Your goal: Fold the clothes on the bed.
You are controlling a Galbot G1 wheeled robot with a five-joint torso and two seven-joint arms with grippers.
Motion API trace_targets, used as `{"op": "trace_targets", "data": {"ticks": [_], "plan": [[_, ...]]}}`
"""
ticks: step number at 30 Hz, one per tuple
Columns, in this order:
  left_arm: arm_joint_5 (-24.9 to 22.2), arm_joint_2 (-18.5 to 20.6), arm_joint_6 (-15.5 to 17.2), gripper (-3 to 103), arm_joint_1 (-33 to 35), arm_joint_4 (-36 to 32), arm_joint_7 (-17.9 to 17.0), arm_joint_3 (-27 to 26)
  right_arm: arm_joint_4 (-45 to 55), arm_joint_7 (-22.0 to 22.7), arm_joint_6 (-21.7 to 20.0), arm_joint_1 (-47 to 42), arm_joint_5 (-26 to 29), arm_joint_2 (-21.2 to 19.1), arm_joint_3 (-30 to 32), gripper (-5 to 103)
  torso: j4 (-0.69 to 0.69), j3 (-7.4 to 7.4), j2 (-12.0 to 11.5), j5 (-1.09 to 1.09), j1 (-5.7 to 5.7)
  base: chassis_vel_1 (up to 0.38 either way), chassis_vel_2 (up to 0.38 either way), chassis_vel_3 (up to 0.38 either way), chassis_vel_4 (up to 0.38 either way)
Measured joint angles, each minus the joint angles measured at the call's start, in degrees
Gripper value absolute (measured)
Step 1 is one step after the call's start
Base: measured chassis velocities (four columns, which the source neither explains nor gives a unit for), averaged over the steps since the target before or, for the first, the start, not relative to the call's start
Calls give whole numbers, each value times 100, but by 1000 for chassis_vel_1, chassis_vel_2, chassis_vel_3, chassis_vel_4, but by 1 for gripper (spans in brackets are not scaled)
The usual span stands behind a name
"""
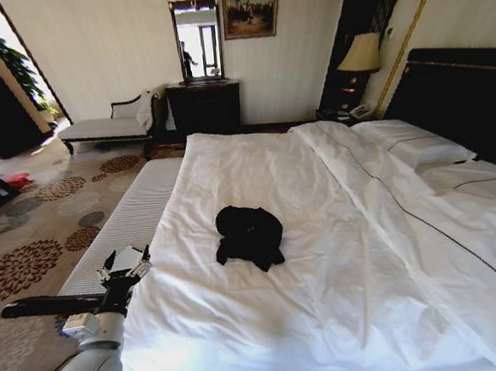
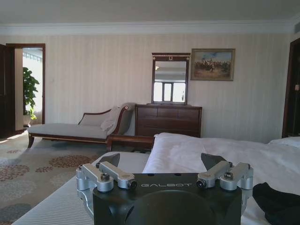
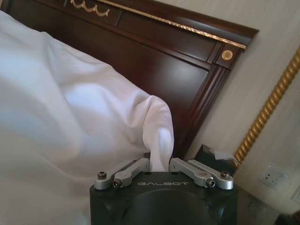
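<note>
The left tool [image 1: 127, 265], lower left of the frame, gapes wide and empty; the right tool [image 3: 160, 165] pinches the edge of the white duvet, while the black clothes [image 1: 249, 234] sit crumpled mid-bed [image 1: 327, 317], unfolded.

- Chaise longue [image 1: 106, 126] against the far wall, left of a dark dresser [image 1: 204, 105]
- Mirror [image 1: 196, 35] above dresser; framed painting [image 1: 251, 6] beside it
- Lamp [image 1: 360, 55]
- Floral carpet [image 1: 30, 254]

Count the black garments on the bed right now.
1. The black top lies crumpled near the middle of the bed, on the white duvet; its edge also shows in the left wrist view. Nothing else dark lies on the sheets, though folds could hide something.
</note>
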Motion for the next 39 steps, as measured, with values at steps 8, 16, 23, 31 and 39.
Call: {"op": "trace_targets", "data": {"ticks": [8, 16, 23, 31, 39], "plan": [[5, -2, 6, 99, 44, -24, -11, -20, -1273, 49, 426, 322, -367, -132, -87, 2, 2, 0, 0, 0, 0, 0, 0, 0, 0], [16, 5, 34, 99, 20, -54, -35, -1, -1623, 87, 497, 494, -539, -89, -124, 2, 3, 0, 0, -2, 0, 0, 0, 0, 0], [12, 10, 25, 99, 71, -57, -36, -29, -2041, 219, 493, 568, -742, 30, -82, 2, 7, 0, 0, -1, 0, 0, 0, 0, 0], [18, 10, 23, 99, 34, -27, -36, 12, -2355, 243, 545, 638, -810, 40, -61, 2, 5, 0, 0, -3, 1, 0, 0, 0, 0], [19, 7, -10, 99, 98, -7, -24, -23, -2507, 255, 536, 769, -816, 91, -237, 2, -2, 0, 0, -3, 0, 0, 0, 0, 0]]}}
